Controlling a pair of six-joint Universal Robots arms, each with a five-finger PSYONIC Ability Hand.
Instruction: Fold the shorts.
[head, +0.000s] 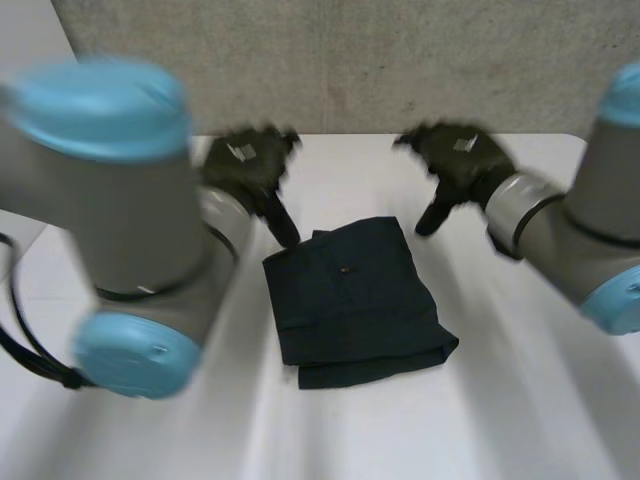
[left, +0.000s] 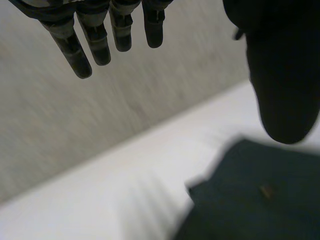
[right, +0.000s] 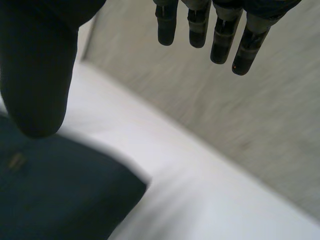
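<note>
Shorts (head: 355, 300) lay folded in a dark, roughly square bundle at the middle of the white table (head: 520, 400). The left hand (head: 245, 165) hung by the bundle's far left corner, the right hand (head: 460, 160) near its far right corner. Both had fingers straight and apart from the thumb, holding nothing.

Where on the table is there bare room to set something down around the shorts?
Bare table lies on the near side of the shorts, and beyond them between the left hand and right hand. It is crowded at the shorts' two far corners, close to both open hands.
</note>
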